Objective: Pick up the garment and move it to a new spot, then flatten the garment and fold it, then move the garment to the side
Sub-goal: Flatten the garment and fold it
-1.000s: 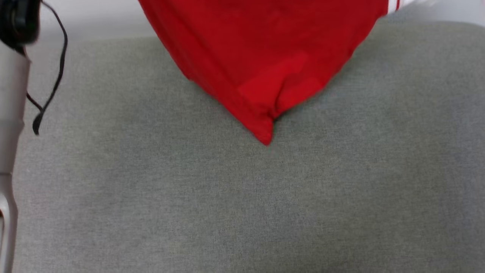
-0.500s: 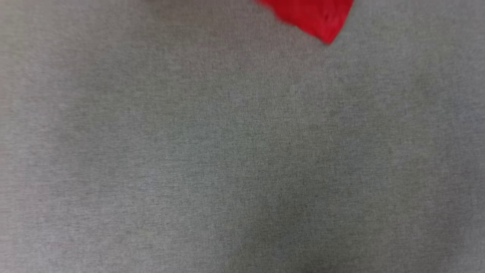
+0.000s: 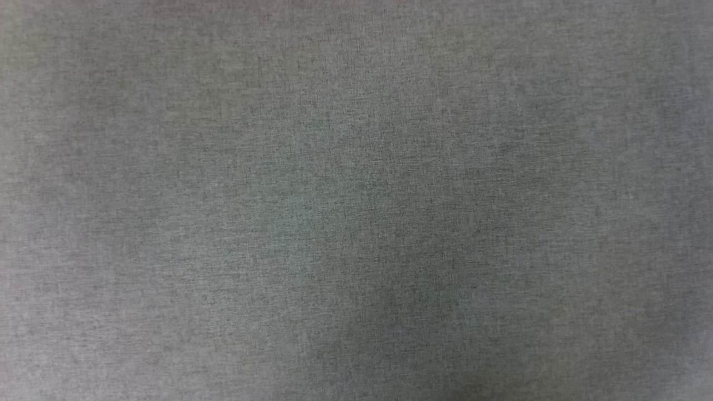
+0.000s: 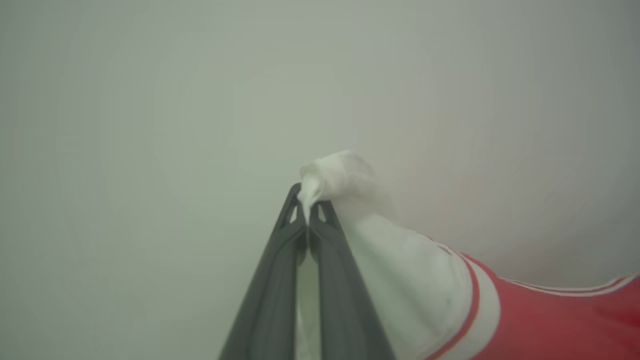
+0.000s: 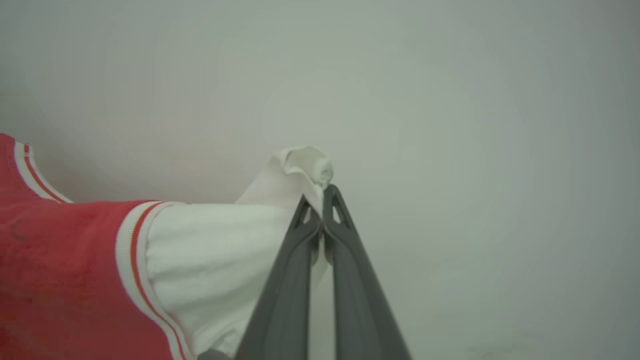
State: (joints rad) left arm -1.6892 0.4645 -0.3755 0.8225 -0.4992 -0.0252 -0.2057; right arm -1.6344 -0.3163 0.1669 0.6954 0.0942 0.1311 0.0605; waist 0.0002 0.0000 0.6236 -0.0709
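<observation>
Gripping garment (image 4: 550, 320) by white sleeve tips (image 4: 340, 172), both jaws clamped, cloth bunched at 12 o'clock. Thin bite; may slip out on a jerk.

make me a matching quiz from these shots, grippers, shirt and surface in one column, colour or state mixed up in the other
Things:
1. left gripper
2. right gripper
3. cloth surface in the head view
4. shirt body

Colour or state:
a. grey
b. red
c. shut on a white sleeve, red cloth at the left of its own wrist view
d. shut on a white sleeve, red cloth at the right of its own wrist view

Pairs: 1-d, 2-c, 3-a, 4-b
</observation>
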